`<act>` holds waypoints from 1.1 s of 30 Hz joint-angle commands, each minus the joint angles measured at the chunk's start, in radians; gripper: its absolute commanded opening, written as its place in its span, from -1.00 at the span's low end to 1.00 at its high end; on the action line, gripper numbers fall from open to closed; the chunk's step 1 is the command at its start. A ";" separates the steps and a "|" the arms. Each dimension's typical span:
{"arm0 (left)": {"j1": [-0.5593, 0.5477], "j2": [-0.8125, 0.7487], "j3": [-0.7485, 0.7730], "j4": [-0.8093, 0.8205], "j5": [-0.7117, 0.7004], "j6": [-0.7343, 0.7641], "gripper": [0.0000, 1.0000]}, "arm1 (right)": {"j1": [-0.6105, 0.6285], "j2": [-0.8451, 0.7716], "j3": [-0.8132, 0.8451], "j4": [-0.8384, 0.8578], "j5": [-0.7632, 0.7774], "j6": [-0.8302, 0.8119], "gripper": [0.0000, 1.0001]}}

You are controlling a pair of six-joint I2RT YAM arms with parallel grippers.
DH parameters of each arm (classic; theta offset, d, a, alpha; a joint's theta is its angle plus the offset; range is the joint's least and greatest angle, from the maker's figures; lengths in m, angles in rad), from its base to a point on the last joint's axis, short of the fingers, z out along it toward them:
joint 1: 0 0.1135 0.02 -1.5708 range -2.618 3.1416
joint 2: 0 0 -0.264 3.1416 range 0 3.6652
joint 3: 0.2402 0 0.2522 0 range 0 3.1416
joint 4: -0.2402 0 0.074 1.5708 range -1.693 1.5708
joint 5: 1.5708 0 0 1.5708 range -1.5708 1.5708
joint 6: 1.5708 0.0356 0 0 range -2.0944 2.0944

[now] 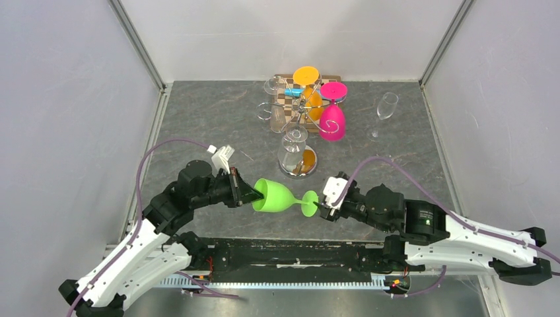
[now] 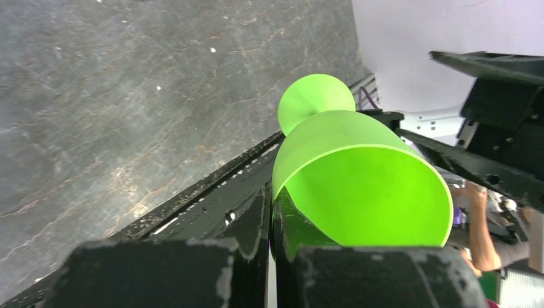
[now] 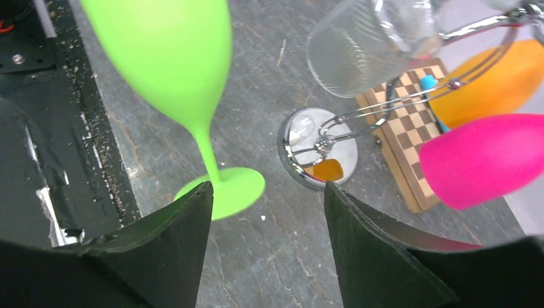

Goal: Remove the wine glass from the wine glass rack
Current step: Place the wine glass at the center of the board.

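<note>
Wine glass, green, opaque, one piece. Location: off the wine glass rack, carried level in the air above the near part of the grey stone-look table. The bowl mouth faces the left arm and the foot faces the right arm. Well apart from the rack.

Left gripper: clamped tight on the bowl's rim, one finger inside the mouth and one outside, so the wall is pinched between them. As far as I can judge, this is the only hold the glass has.

Right gripper: jaws wide, nothing pressed between them. The foot sits just beyond the fingertips. I read this as a handover, with the weight on the left side.

Rack: chrome, with a round mirror base, a thin pole and curled wire arms. It stands at rear centre, just beside a checkered board. Hung bowl-down by their feet so the wire carries them: pink glass, orange glass, and at least two clear glasses.

Clear flute: upright on the table to the right of the rack, apart from it.

Handling note: a rim pinch on a level glass looks like a slim hold, and the stem end could droop.
</note>
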State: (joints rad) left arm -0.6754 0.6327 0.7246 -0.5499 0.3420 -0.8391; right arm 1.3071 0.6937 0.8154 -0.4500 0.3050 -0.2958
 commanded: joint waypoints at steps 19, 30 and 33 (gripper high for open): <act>0.014 0.294 0.363 -0.350 -0.589 0.304 -0.95 | -0.001 0.066 0.146 -0.012 0.385 0.228 0.96; 0.200 0.467 0.554 -0.391 -0.620 0.420 -0.95 | -0.298 0.126 0.186 -0.035 0.173 0.370 0.93; 0.257 0.521 0.596 -0.394 -0.598 0.441 -0.95 | -0.370 0.142 0.182 -0.048 0.089 0.393 0.86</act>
State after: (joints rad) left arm -0.4789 1.1057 1.2430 -0.9485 -0.2531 -0.4740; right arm 1.0058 0.8219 0.9543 -0.4961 0.5194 0.0280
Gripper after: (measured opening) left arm 0.045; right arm 0.946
